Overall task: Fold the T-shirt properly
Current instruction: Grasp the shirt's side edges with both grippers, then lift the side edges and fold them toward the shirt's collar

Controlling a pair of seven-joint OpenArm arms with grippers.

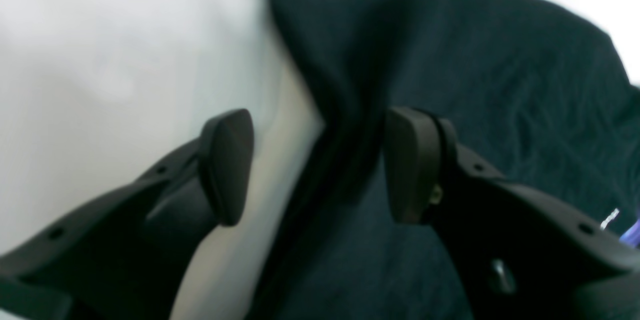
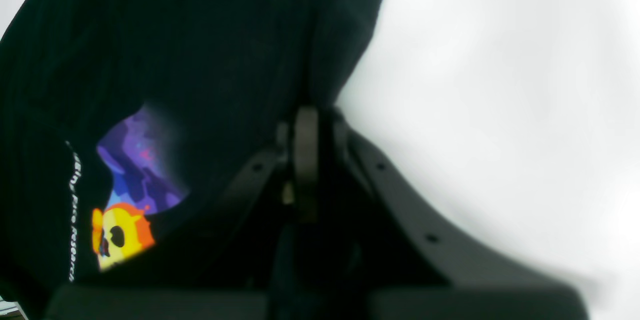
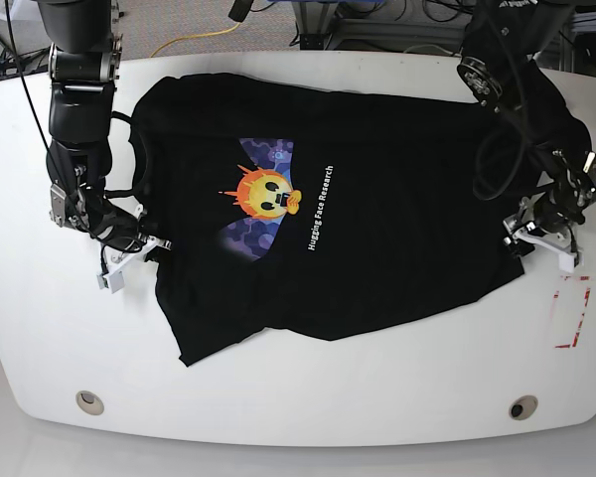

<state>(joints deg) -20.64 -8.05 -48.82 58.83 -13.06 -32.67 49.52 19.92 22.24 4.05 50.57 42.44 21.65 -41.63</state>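
— Where's the T-shirt (image 3: pixel 377 199)?
— Spread print-up across the white table (image 3: pixel 308 383), orange-yellow face print (image 3: pixel 263 194) near the middle, white text beside it. Wrinkled along the lower hem, one corner jutting toward the table's near edge.
— And the left gripper (image 1: pixel 320 165)?
— Parted wide in the left wrist view, one pad over bare table, the other over black cloth, a raised fold of the shirt edge standing between them. Not touching either pad, as far as visible. Sits at the shirt's edge on the right of the base view.
— The right gripper (image 2: pixel 305 160)?
— Pressed together on a pinch of black cloth at the shirt's edge, fabric rising from the closed pads. Face print and purple hexagons showing just beside, partly under a fold.
— Anything else?
— Red rectangle marking (image 3: pixel 572 311) on the table, apart from the shirt.
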